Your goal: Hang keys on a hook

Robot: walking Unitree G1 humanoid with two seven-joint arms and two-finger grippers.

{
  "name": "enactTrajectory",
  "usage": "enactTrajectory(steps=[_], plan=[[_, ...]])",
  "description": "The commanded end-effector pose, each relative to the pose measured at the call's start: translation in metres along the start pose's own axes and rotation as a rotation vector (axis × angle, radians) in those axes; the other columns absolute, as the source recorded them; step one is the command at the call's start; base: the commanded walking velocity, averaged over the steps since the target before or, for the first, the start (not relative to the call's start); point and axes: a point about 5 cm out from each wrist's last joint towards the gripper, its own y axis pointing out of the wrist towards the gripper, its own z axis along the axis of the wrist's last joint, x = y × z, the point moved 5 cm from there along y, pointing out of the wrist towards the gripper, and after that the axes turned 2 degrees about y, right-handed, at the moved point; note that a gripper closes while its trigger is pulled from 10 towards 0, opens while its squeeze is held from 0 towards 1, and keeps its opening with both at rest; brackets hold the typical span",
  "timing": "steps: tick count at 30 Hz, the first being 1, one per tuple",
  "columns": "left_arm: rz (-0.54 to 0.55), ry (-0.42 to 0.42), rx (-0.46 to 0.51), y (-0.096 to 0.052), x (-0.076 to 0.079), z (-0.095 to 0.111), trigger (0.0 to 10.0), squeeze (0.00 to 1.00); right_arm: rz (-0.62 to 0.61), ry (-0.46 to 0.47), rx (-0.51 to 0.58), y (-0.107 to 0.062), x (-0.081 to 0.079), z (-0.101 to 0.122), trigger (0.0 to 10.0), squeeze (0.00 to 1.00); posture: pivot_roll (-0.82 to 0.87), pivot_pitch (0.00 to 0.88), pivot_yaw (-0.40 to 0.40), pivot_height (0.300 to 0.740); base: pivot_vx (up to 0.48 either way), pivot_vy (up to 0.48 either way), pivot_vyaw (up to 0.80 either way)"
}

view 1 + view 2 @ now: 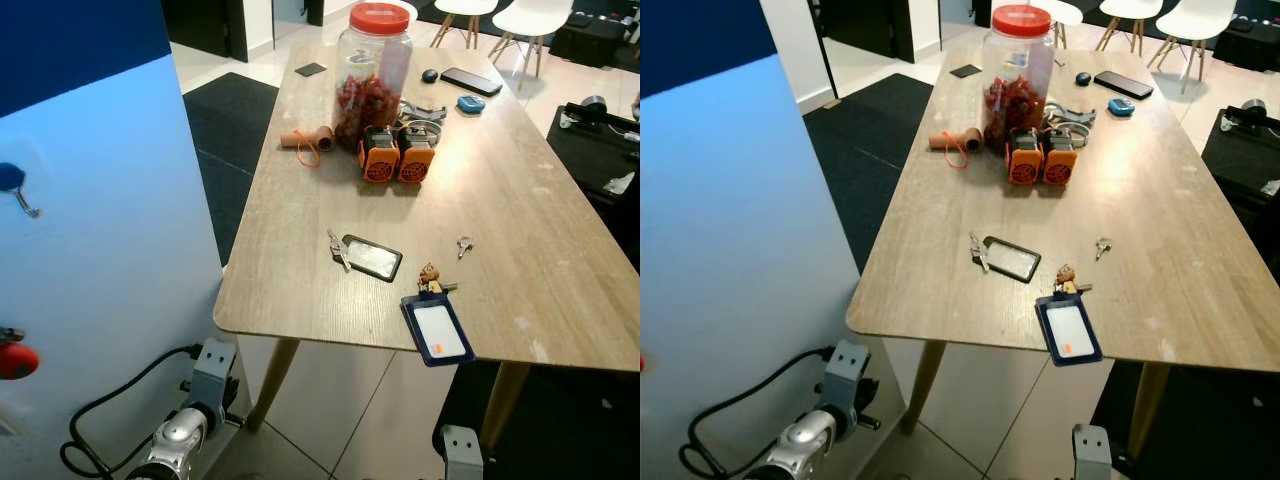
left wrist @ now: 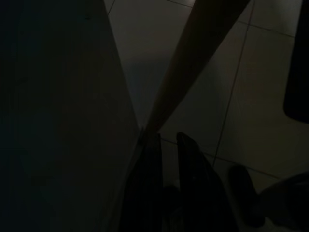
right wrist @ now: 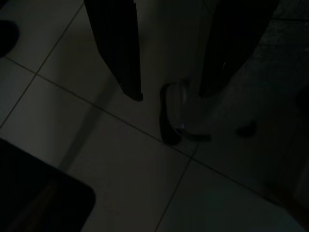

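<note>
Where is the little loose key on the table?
In the left eye view the small key lies alone on the wooden table, toward the robot's right, just past the blue card holder and right of the black card holder.

Light wooden worktop (image 1: 520, 210) across the middle of the frame, clear jar with red lid (image 1: 372, 75) at upper centre, two orange devices (image 1: 397, 155) just in front of it, black phone (image 1: 471, 81) at upper right, white chairs (image 1: 500, 20) along the top edge, blue badge holder (image 1: 437, 331) at the worktop's near edge

Light: was very dim.
Right gripper (image 3: 169, 94): its two black fingers (image 3: 118, 53) stood spread apart, holding nothing.
Floor (image 3: 120, 159): pale tiles lay below, crossed by grout lines.
</note>
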Motion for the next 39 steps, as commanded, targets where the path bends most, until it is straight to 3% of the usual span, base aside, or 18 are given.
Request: enactTrajectory(steps=[1,13,29,34,39], plan=[[-0.011,0.011,-0.012,-0.001,0.001,-0.004,10.0,0.00,-0.011,0.019,-0.036,-0.003,0.004,-0.012,10.0,0.00,0.06,0.055,0.010,0.740,0.000,-0.394,0.00],[0.009,0.016,-0.018,-0.001,-0.003,-0.002,10.0,0.00,-0.015,0.029,-0.035,-0.003,0.004,-0.015,10.0,0.00,0.06,0.052,0.016,0.740,0.000,-0.097,0.00],[0.001,0.084,-0.024,0.001,-0.010,0.004,10.0,0.00,-0.016,0.041,-0.056,-0.004,0.001,-0.020,10.0,0.00,0.07,0.040,0.028,0.740,0.000,0.000,0.00],[-0.006,0.109,-0.033,0.002,-0.008,0.003,10.0,0.00,-0.015,0.042,-0.058,-0.004,0.001,-0.021,10.0,0.00,0.07,0.034,0.026,0.740,0.000,-0.469,0.00],[0.025,0.064,-0.050,0.002,-0.010,0.001,10.0,0.00,-0.015,0.037,-0.060,-0.005,0.003,-0.022,10.0,0.00,0.08,0.029,0.016,0.740,0.000,-0.192,0.00]])
